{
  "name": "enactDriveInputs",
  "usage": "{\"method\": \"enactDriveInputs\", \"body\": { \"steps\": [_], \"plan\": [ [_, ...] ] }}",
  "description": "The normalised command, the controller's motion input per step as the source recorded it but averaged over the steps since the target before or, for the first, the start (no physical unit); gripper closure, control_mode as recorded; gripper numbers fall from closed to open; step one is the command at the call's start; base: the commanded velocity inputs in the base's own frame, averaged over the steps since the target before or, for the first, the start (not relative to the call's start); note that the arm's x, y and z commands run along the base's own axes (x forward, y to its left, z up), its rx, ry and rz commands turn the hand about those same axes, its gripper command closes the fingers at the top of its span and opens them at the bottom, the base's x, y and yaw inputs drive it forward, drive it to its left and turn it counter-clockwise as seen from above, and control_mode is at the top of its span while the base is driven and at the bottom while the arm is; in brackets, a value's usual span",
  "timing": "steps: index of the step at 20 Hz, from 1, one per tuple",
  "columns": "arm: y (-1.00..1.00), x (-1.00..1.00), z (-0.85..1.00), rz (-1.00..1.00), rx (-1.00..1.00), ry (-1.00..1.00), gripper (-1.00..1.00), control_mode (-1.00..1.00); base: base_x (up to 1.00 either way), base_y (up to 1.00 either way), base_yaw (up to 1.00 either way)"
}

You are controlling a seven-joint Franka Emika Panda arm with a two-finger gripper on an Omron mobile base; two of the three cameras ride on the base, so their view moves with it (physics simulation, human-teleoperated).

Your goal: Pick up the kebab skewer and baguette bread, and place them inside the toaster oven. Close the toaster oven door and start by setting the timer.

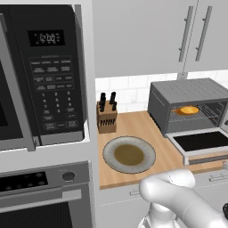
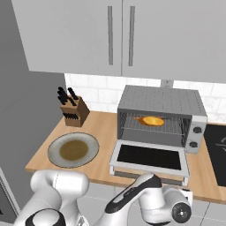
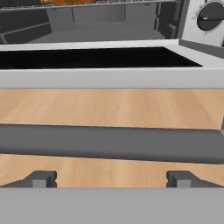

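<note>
The toaster oven [image 1: 189, 100] [image 2: 161, 110] stands on the wooden counter with its door [image 1: 202, 141] [image 2: 150, 156] [image 3: 109, 78] dropped flat open. The golden baguette bread [image 1: 187, 110] [image 2: 152, 120] lies on the wire rack inside. A thin dark stick, the kebab skewer [image 2: 137, 118], pokes out at its left end; its meat chunks are too small to make out. My gripper [image 3: 111, 179] is open, low in front of the door, its fingertips spread wide on the near side of the grey bar handle [image 3: 109, 143] with nothing between them.
An empty round plate [image 1: 109, 149] [image 2: 53, 150] sits left of the toaster oven, with a knife block [image 1: 107, 116] [image 2: 73, 110] behind it. The oven's dial [image 3: 210, 15] is at its right front. A black microwave [image 1: 44, 71] and a built-in oven [image 1: 40, 196] stand left; a cooktop [image 2: 218, 150] lies right.
</note>
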Motion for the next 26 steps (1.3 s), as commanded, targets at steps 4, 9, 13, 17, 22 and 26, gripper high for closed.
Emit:
{"method": "enactDriveInputs", "body": {
  "steps": [4,9,13,17,22,26],
  "plan": [
    [0.00,0.00,0.20,0.00,0.00,0.00,-1.00,-1.00,0.00,0.00,0.00],
    [0.00,0.00,0.21,0.00,0.00,0.00,-1.00,-1.00,0.00,0.00,0.00],
    [0.00,0.13,0.14,0.00,0.00,0.00,-1.00,-1.00,0.00,0.00,0.00],
    [0.00,0.23,0.19,0.00,0.00,-0.02,-1.00,-1.00,0.00,0.00,0.00],
    [0.00,0.25,0.28,0.00,0.00,-0.03,-1.00,-1.00,0.00,0.00,0.00],
    [0.00,0.29,0.31,0.00,0.00,-0.04,-1.00,-1.00,0.00,0.00,0.00]
  ]
}}
